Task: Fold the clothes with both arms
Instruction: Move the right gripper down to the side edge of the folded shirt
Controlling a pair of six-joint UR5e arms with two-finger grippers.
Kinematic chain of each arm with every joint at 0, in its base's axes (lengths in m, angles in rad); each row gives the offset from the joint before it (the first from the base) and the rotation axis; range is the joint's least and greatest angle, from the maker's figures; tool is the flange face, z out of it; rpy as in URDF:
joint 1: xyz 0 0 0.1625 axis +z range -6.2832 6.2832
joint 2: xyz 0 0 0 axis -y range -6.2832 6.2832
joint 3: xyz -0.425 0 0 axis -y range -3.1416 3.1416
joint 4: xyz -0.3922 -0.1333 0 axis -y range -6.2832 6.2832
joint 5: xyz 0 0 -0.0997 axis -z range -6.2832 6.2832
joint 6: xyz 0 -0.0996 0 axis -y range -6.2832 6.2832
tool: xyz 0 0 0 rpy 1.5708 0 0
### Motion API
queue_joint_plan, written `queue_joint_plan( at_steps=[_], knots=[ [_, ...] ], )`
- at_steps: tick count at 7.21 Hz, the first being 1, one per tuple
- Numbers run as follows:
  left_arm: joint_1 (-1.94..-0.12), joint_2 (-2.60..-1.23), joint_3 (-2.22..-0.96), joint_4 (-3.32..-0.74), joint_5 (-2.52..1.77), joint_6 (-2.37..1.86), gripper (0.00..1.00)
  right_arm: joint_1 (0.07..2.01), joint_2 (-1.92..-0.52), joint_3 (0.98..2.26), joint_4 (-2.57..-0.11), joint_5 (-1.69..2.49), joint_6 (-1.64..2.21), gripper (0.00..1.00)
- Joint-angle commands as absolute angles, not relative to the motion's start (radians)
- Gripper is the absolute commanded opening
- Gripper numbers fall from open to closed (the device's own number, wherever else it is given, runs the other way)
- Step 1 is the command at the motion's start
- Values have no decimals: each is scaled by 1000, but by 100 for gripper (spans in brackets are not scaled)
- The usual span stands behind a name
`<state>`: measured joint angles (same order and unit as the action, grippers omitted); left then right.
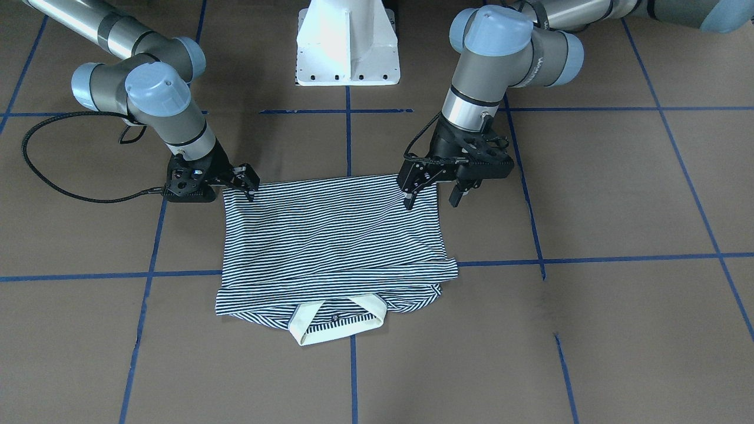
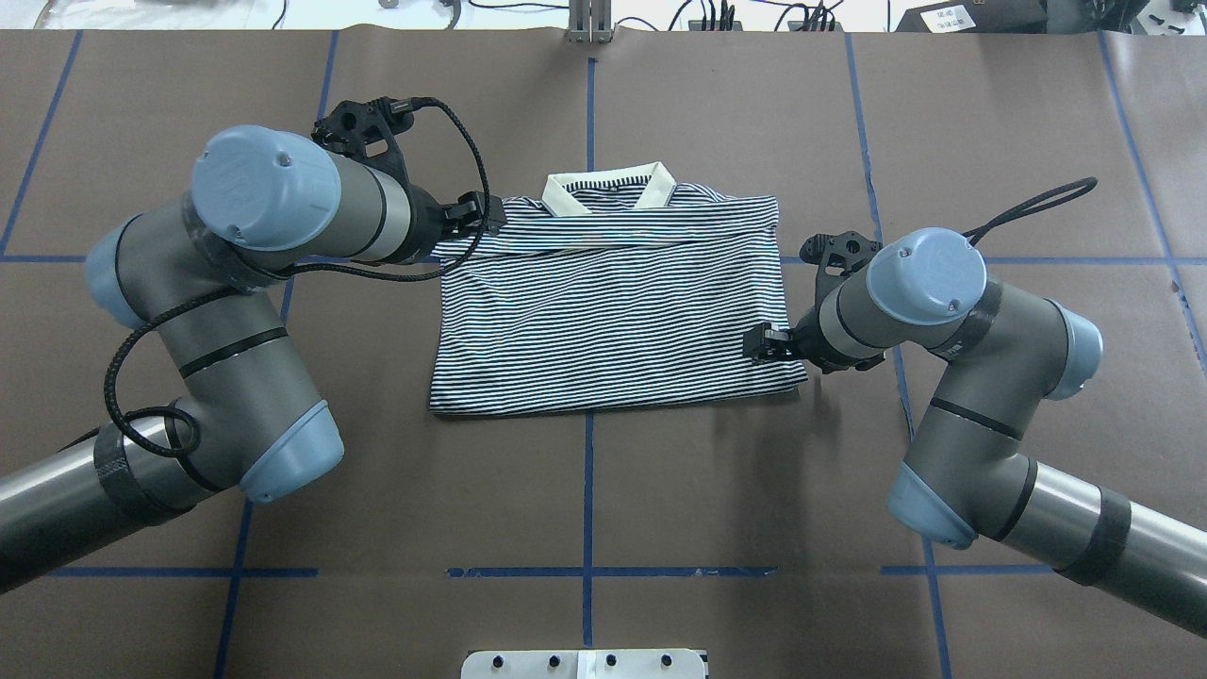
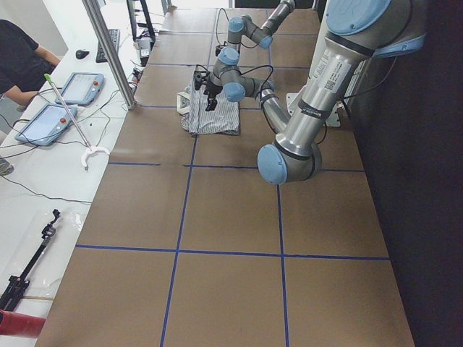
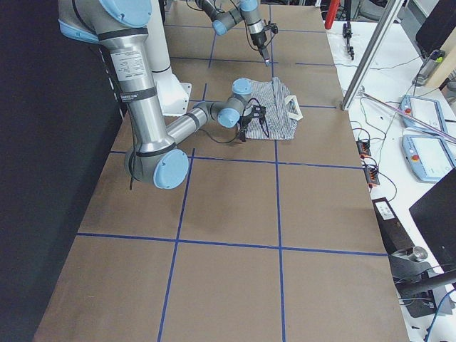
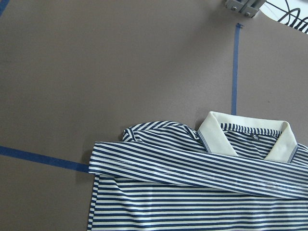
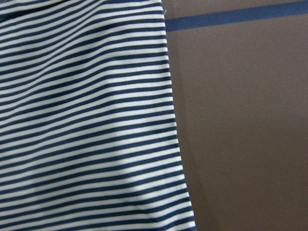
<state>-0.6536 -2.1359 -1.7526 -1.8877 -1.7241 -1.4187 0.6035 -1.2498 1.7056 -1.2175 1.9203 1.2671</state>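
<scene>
The striped polo shirt (image 1: 330,235) (image 2: 603,311) lies folded flat into a rectangle on the brown table, its cream collar (image 1: 336,324) (image 2: 613,189) at the end away from the robot's base. A striped band is folded across just below the collar (image 5: 250,134). My left gripper (image 1: 433,199) (image 2: 481,215) hangs open above the shirt's edge and holds nothing. My right gripper (image 1: 244,184) (image 2: 759,344) sits low at the shirt's opposite edge near the hem corner, its fingers apart and no cloth lifted. The right wrist view shows only that edge of the shirt (image 6: 86,120).
The white pedestal base (image 1: 347,47) stands behind the shirt. Blue tape lines (image 1: 589,259) grid the table. A black cable (image 1: 35,159) loops beside the right arm. A side table with tablets (image 3: 79,87) stands past a metal post (image 3: 112,50).
</scene>
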Motion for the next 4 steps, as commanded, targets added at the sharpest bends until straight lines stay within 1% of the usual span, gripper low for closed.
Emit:
queue_joint_plan(
  at_steps=[1,2,4],
  knots=[
    [-652,-2132,-1753,-1887,-1724,-1417,100,603,-1255,1707,-1216,1919,1266,32],
    [-652,-2131,-1752,-1888,-1724,-1417,100,603,-1261,1709,-1213,1917,1266,0],
    [-652,-2129,-1746,-1888,-1724,-1416,100,603,-1259,1718,-1215,1936,1262,0]
  ],
)
